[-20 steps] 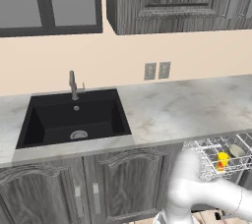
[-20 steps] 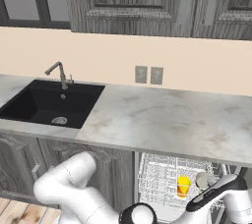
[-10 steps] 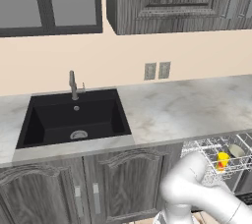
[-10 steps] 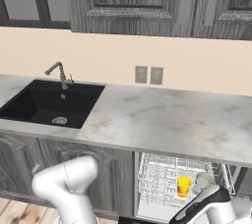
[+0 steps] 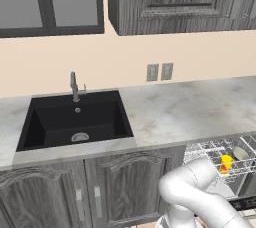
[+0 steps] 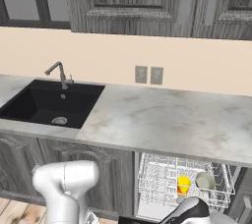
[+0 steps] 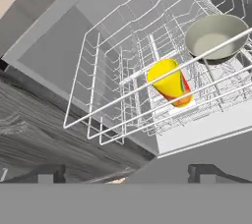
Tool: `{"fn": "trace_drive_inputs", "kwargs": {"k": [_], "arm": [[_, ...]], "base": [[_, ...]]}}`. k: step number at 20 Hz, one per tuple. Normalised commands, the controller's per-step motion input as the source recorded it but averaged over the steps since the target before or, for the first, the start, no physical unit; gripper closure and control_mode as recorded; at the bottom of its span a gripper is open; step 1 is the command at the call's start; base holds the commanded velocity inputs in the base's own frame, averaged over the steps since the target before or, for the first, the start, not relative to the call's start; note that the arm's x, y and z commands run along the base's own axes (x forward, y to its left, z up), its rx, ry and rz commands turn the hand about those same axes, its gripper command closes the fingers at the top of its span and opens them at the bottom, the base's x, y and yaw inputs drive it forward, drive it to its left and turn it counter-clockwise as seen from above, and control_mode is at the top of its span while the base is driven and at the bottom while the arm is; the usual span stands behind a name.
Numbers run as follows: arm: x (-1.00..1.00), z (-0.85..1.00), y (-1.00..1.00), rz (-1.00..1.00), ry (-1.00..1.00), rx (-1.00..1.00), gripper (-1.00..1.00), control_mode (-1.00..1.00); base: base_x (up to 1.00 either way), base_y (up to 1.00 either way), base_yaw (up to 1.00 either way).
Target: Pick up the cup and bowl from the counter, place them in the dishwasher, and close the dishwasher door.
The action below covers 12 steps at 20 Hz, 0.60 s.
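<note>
Two task items sit inside the white wire rack (image 7: 123,95) of the open dishwasher (image 6: 187,183): the yellow cup (image 7: 170,81) and the grey-olive bowl (image 7: 215,37). In the hand view the cup lies tilted among the rack wires, with a red and green mark near its lower end, and the bowl rests just beside it, its pale inside facing the camera. In the right base view the cup (image 6: 183,184) and the bowl (image 6: 205,181) appear side by side toward the right part of the rack (image 6: 162,176), under the edge of the tabletop (image 6: 162,120). In the left base view the cup (image 5: 226,163) and the bowl (image 5: 240,153) show at the far right, in the rack (image 5: 210,154) below the tabletop (image 5: 190,107). The claw (image 7: 125,175) is low, in front of the rack; its two dark fingertips (image 7: 49,173) stand well apart at the bottom of the hand view, with nothing between them. The grey dishwasher door (image 7: 216,139) is down, and its flat panel lies below the rack in the hand view. A black sink (image 5: 75,122) with a metal faucet (image 5: 75,86) is set in the tabletop to the left, well apart from the dishwasher. Two wall outlets (image 5: 159,71) sit on the beige wall above the tabletop. Dark wood-grain cabinets (image 5: 90,192) stand under the sink.
</note>
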Motion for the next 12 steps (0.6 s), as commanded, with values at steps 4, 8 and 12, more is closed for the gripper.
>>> {"fn": "trace_drive_inputs", "kwargs": {"k": [4,8,12], "arm": [[-0.66,0.26,0.00,-0.01,-0.13,0.00,-1.00,-1.00],[-0.70,0.21,0.00,-0.05,-0.13,0.00,-1.00,-1.00],[-0.62,0.24,0.00,-0.05,-0.13,0.02,-1.00,-1.00]], "base": [[0.00,0.00,0.00],[0.00,0.00,0.00],[0.00,0.00,0.00]]}}
